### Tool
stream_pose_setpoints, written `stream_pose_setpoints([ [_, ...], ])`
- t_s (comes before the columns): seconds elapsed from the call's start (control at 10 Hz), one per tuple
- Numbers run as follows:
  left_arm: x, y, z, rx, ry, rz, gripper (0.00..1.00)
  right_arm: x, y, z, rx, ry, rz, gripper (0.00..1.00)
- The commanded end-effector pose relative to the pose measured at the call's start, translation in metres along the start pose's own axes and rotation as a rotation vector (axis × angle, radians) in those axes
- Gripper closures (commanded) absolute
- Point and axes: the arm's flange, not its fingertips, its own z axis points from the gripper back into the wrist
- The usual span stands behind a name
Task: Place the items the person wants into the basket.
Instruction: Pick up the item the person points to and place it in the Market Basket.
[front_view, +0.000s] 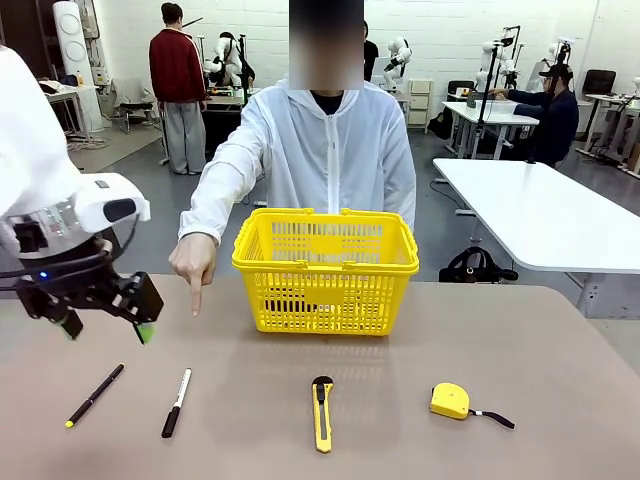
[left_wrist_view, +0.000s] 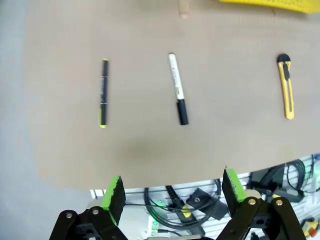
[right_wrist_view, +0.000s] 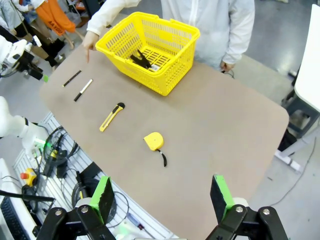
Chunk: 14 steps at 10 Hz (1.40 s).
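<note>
The person's hand (front_view: 194, 262) points one finger down at the table left of the yellow basket (front_view: 325, 296), above the white marker with a black cap (front_view: 177, 402). The yellow-and-black utility knife (front_view: 322, 412) lies in front of the basket. My left gripper (front_view: 108, 328) hovers open and empty over the table's left part, near the marker (left_wrist_view: 177, 95). High above the table's near corner, my right gripper (right_wrist_view: 162, 192) is open and empty, looking down on the basket (right_wrist_view: 167, 75), marker (right_wrist_view: 83, 90) and knife (right_wrist_view: 112, 116).
A thin black pen (front_view: 95, 394) lies left of the marker. A yellow tape measure (front_view: 450, 400) sits at the front right. Some dark item (right_wrist_view: 142, 59) rests on the basket's floor. Cables and gear (left_wrist_view: 195, 200) sit below the table's near edge.
</note>
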Motion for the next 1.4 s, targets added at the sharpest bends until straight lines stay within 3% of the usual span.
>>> stream_pose_setpoints([
  [0.0, 0.009, 0.003, -0.01, -0.078, 0.062, 0.001, 0.0, 0.001, -0.001, -0.001, 0.014, -0.005, 0.007, 0.0],
  [0.8, 0.007, 0.003, -0.016, -0.059, 0.072, -0.008, 0.0, 0.001, -0.001, -0.001, 0.014, -0.005, 0.007, 0.0],
  [0.9, 0.003, -0.009, -0.046, -0.044, 0.11, -0.086, 0.0, 0.001, -0.001, -0.001, 0.014, -0.005, 0.007, 0.0],
  [1.0, -0.021, -0.026, -0.067, -0.025, 0.101, -0.098, 0.0, 0.001, -0.001, -0.001, 0.014, -0.005, 0.007, 0.0],
  [1.3, -0.025, -0.046, -0.108, 0.058, 0.083, -0.105, 0.0, 0.001, -0.001, -0.001, 0.014, -0.005, 0.007, 0.0],
])
